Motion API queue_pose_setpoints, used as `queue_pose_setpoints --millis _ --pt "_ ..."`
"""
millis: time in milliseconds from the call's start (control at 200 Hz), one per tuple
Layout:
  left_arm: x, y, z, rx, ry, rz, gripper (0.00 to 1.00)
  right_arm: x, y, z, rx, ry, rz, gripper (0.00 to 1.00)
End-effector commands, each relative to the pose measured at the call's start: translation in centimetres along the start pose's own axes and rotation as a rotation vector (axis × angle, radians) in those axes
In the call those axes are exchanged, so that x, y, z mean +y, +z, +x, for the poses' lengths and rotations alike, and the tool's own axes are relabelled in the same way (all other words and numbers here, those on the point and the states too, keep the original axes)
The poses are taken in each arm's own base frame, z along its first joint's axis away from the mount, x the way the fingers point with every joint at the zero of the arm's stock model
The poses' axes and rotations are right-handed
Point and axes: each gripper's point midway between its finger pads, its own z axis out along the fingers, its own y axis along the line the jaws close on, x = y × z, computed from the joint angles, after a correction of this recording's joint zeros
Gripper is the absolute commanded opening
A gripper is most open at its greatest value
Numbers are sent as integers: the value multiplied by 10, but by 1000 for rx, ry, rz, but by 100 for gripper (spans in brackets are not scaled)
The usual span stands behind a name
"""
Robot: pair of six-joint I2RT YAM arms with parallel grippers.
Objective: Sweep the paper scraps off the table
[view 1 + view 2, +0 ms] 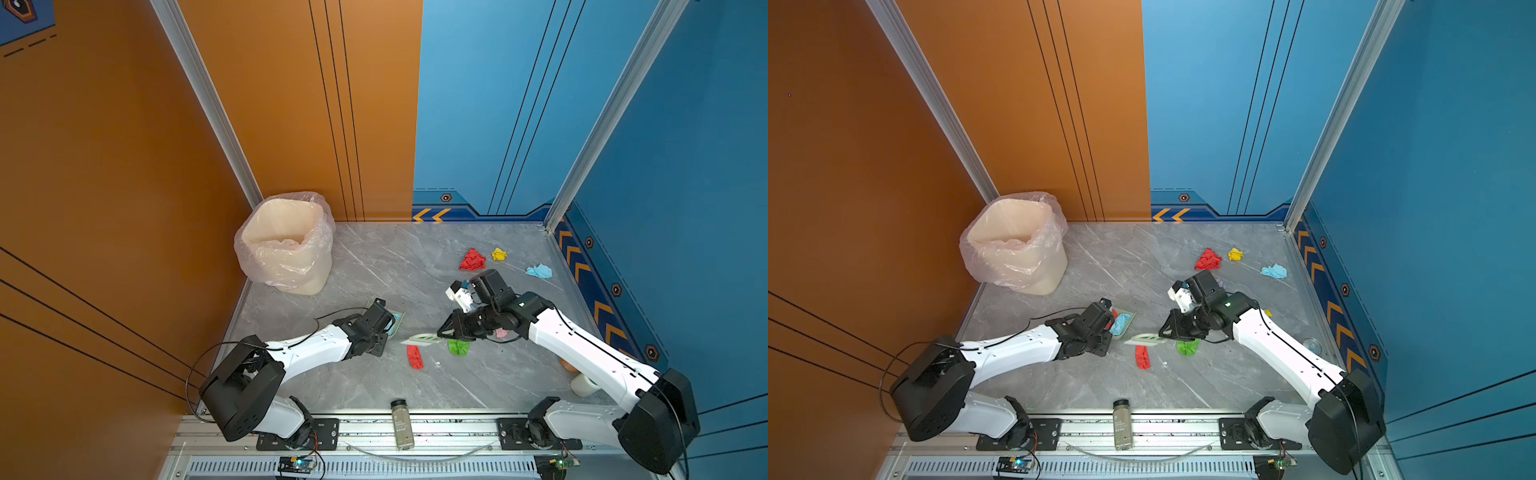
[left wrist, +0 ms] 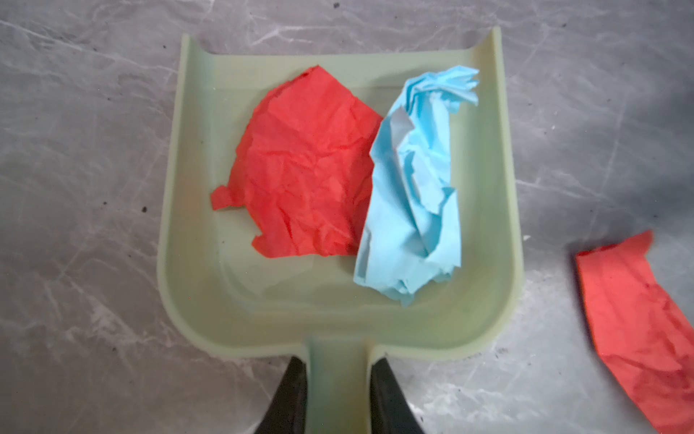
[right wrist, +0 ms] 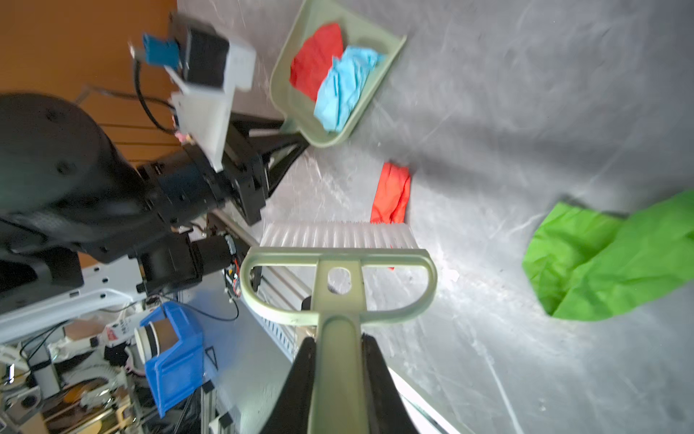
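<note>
Red wad (image 2: 308, 165) and light blue wad (image 2: 413, 188) sit inside the pale green dustpan (image 2: 195, 225) on the tabletop (image 1: 374, 270). I see a red strip (image 1: 414, 356) and a green wad (image 1: 459, 347) loose near the brush (image 3: 338, 235) (other paper scraps (image 1: 472, 259) lie farther right). My left hand (image 2: 338, 362) clenches the dustpan handle, and my right hand (image 3: 340, 340) clenches the brush handle.

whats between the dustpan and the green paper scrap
The brush, held in the right hand, is between dustpan and green scrap; a red scrap lies just beside that line, in both top views.
</note>
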Motion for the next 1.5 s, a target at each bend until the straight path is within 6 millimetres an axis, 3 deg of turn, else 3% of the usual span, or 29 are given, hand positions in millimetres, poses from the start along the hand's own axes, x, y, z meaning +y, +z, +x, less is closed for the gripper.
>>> queue_pose_setpoints --millis 0,100,220,471,636,771,961,1116,1236,1497 --pt "7 5 14 46 19 -19 0 12 7 21 62 32 -49 0" --pt "7 5 17 47 14 -19 0 7 19 28 102 42 -28 0" --pt "10 3 18 41 6 -23 0 1 34 20 114 56 -13 0" --pt "11 -2 20 31 -11 -16 0 -21 49 -40 25 69 46 0" --pt "11 -2 25 35 -11 -21 0 -30 34 -86 -48 25 112 0" --pt "13 -3 25 35 -13 -32 0 -27 22 -108 -48 2 97 0" --pt "12 -3 28 43 -11 -35 0 -19 4 -124 -105 -28 85 0" --pt "14 -7 35 57 -2 -39 0 -23 1 -120 -111 -16 96 0" --pt "13 -13 33 42 10 -25 0 -35 -2 -120 -136 4 151 0" --pt "2 -17 28 22 54 13 0 -78 -23 -146 -277 111 350 0"
